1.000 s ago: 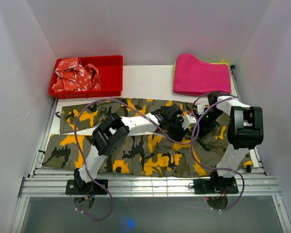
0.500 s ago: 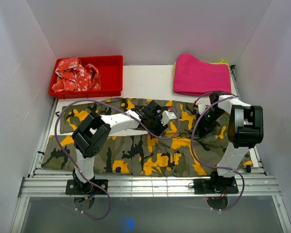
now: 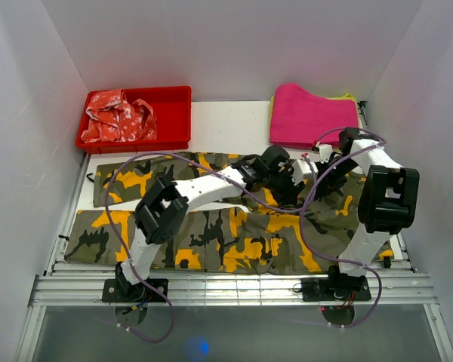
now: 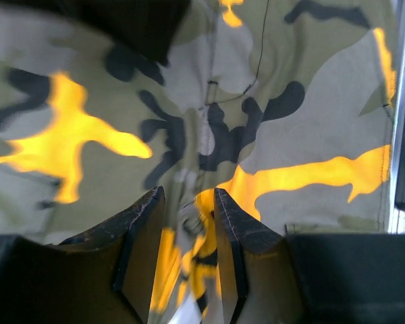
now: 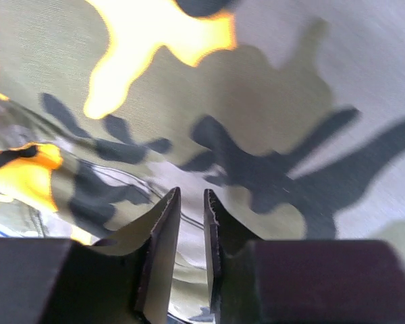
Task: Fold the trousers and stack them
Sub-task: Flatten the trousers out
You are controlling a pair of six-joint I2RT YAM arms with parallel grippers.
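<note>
Left pincer [image 4: 187, 196], part open above the trousers [image 3: 211, 245], has swung right, near the right pincer [image 5: 191, 196], slightly open too.

camouflage trousers [image 3: 211, 234], spread flat across table, legs pointing left

Red bin [image 3: 174, 113] (garment [image 3: 117, 115], perhaps), pink cloth [image 3: 313, 115].

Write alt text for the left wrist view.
Camouflage trousers fill the frame, olive, grey, black and orange-yellow. At the bottom, the left hand holds its two dark fingers apart over the cloth.
</note>
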